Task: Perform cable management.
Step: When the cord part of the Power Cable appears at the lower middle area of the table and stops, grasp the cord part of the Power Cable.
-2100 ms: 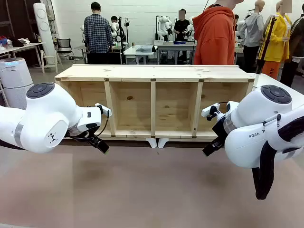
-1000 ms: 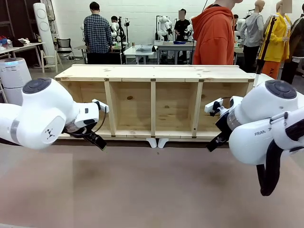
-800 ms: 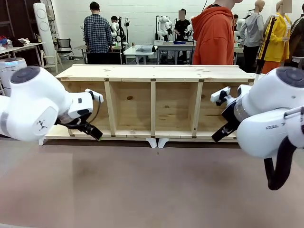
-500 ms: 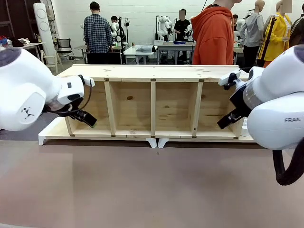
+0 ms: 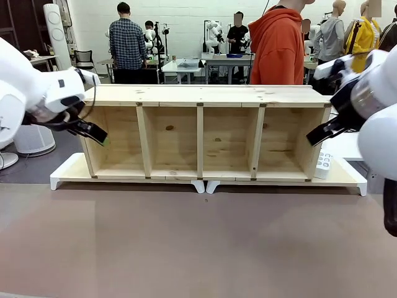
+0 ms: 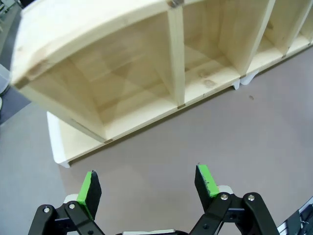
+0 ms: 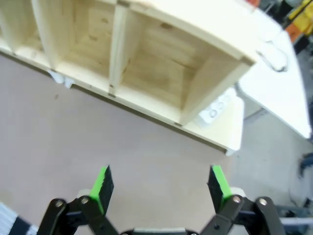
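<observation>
Well apart, right claw spread wide, cable past wooden shelf

the person stands half hidden (behind the shelf).

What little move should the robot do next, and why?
Probably keep raising the right claw and ease it outward over the white side table by the wooden shelf's right end. That claw is open, empty and nearest it, and a cord most likely starts there.
</observation>
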Tool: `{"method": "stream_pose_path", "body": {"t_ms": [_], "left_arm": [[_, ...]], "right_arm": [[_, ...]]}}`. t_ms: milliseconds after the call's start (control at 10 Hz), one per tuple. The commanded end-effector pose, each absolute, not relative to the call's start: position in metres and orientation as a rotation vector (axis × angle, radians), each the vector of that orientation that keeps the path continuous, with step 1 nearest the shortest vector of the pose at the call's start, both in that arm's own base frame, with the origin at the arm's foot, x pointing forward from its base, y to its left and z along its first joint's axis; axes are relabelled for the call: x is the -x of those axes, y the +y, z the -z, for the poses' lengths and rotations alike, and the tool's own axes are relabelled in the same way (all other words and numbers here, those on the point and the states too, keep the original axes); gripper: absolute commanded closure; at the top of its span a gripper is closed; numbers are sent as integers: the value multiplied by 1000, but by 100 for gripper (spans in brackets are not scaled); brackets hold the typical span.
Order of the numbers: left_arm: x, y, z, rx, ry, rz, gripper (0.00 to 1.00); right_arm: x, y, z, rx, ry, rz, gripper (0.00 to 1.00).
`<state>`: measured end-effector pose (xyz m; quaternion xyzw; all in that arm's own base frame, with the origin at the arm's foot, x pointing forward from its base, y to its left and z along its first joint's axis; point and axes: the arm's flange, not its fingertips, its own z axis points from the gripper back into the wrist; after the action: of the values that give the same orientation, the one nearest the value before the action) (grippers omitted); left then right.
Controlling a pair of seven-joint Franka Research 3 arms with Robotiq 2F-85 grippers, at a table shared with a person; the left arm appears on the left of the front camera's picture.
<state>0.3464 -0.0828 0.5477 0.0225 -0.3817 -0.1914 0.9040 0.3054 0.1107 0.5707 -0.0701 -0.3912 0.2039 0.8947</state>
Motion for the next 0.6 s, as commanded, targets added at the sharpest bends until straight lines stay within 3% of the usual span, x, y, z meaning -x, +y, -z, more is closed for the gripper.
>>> {"method": "stream_pose_path", "body": {"t_ms": [0,500], "left_arm": [[-244,-49,-479,-79,-829,353,0],[-233,-42,-472,-48,-814,332,0]], "right_arm": [[-223,71,-499,183,-844,-346,0],[-219,70,-494,175,-829,-338,0]]}}
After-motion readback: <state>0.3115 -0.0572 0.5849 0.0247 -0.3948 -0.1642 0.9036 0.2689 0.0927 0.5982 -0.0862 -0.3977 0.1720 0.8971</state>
